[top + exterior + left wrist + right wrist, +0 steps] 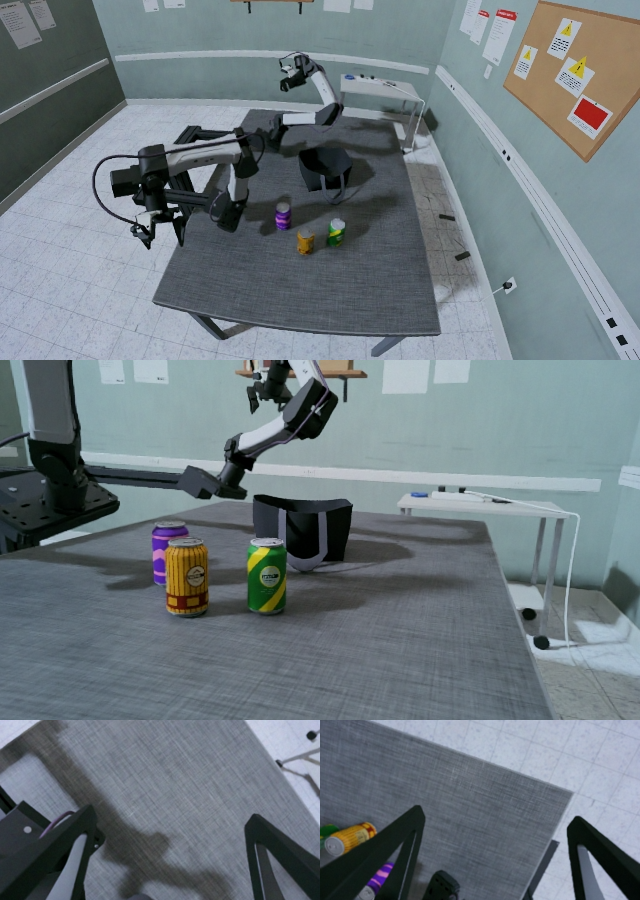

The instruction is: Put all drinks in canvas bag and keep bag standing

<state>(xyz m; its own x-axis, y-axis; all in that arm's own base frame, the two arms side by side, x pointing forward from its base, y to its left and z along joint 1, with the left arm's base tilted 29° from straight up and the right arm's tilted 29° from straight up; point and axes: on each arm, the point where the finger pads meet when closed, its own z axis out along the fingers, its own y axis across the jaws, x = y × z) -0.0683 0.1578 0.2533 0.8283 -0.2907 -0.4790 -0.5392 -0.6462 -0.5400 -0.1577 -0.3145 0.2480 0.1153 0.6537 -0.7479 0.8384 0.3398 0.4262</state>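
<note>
Because all three drinks still stand outside the bag, the step in hand looks to be the first pick. Leftmost in the top view, the right gripper [164, 245] [495, 816] hangs beyond the edge of the grey, cloth-textured table [370, 280] [375, 660] [181, 772] [481, 800], fingers wide apart with nothing between them. Next comes a purple cylindrical can with pink bands [283, 217] [161, 560] [382, 874], upright on the table. Farther back, the left gripper [286, 81] [255, 402] [171, 815] is raised, also spread and unloaded. An amber striped can with a dark red band [305, 242] [187, 577] [356, 836] stands nearer the front. Behind the cans is the black open-topped canvas bag with grey strap handles [312, 177] [337, 530], its walls up. Rightmost is a green can with yellow diagonal stripes [336, 233] [267, 577] [329, 830], also upright.

The right arm seems better placed for the purple can: swing over the table, straddle it, close and lift well above the bag's rim. Lowering should be straight, since brushing a wall or catching a handle could fold the bag.
</note>
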